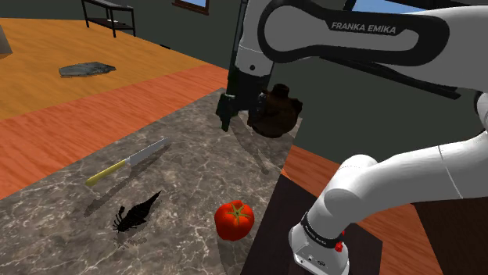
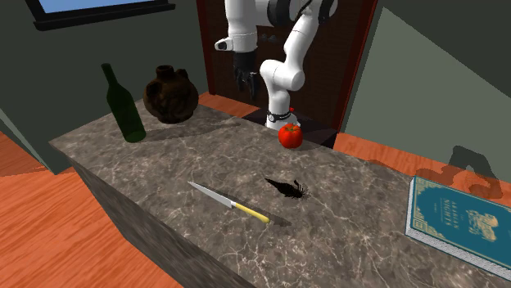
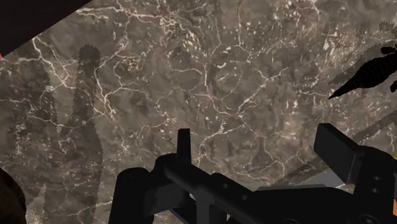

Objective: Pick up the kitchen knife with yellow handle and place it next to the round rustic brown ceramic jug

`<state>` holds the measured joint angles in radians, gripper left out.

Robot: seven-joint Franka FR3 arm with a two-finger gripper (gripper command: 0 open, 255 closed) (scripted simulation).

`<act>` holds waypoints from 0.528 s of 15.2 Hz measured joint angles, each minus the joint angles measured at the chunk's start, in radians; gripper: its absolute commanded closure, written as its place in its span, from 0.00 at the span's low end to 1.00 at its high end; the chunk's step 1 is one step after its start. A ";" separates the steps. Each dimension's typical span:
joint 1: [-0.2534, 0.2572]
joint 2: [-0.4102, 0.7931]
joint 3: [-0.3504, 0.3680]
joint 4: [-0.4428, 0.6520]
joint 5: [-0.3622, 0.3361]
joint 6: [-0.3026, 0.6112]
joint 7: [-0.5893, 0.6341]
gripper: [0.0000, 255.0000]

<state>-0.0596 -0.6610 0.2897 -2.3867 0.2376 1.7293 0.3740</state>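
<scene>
Pincer [image 1: 235, 117] hangs up by the jug [image 1: 274, 109] at the far end of the counter [image 1: 195, 180]. In the wrist view its fingers stand apart with nothing between them, just marbled stone below. So it's empty, and I judge the step in hand is the reach to the knife.

Knife [image 2: 229, 202] lies flat on the counter, well apart from the pincer and well apart from the jug. Its yellow handle [image 2: 250, 213] points to the second exterior view's right, blade toward the bottle [image 2: 123, 105] side.

To do it well:
- I'd carry the pincer across high, then stop above the handle, not the blade.
- I'd turn the wrist so the fingers straddle the handle across its width.
- The knife is thin and flat, so I'd come straight down until the tips nearly meet the stone, then close.
- I'd grip near the blade end of the handle so it tips less when lifted.
- The black spiky thing [image 2: 287, 187] sits near the handle and could get bumped, so I'd steer off it.

Count:
- one knife
- one jug
- one green bottle
- one tomato [image 2: 289, 135]
- one black spiky thing
- one book [image 2: 458, 221]
- one arm, one pincer
</scene>
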 measured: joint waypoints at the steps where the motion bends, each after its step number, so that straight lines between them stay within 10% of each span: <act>1: -0.007 0.020 0.026 0.005 0.010 0.019 0.051 0.00; 8: -0.073 0.227 0.225 0.084 0.035 0.180 0.426 0.00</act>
<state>-0.1321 -0.4344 0.5151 -2.3024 0.2726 1.9095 0.7996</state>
